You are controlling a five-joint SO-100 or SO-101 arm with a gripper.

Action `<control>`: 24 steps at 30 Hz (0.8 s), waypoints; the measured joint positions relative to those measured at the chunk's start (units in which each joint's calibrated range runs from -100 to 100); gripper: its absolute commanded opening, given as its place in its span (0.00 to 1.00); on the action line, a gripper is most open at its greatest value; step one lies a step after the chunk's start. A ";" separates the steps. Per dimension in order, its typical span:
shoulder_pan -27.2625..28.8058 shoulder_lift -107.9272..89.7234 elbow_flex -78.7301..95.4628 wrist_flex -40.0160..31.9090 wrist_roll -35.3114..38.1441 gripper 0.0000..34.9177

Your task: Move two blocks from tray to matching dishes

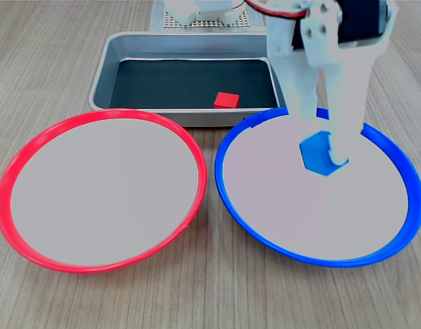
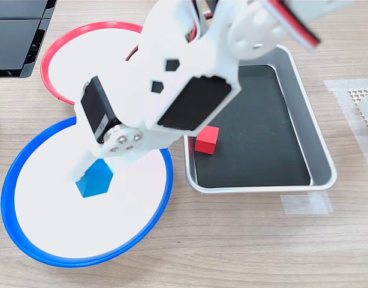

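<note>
Pincer (image 1: 325, 152) pinching blue block (image 1: 319, 153) over blue-rimmed dish (image 1: 395, 236) centre, clear of rim; red block (image 1: 226, 100) near tray (image 1: 104, 65) front wall.

This looks like a robotics lab or hobby workbench. A pale wood-grain laminate tabletop (image 1: 210, 301) carries a white 3D-printed robot arm (image 2: 190, 66) with exposed black servos, clear tape (image 2: 304, 204) fixes things near the second exterior view's right edge, and black flat equipment (image 2: 16, 36) occupies that table's upper-left corner.
</note>
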 measured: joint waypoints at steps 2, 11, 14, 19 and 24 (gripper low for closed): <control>0.18 0.17 1.09 -0.73 1.17 0.67; 5.58 -13.64 4.72 19.25 6.50 0.01; 11.24 -21.06 9.89 31.57 13.48 0.12; 17.35 -27.37 19.87 34.09 23.79 0.52; 16.90 -27.88 27.04 27.16 27.89 0.60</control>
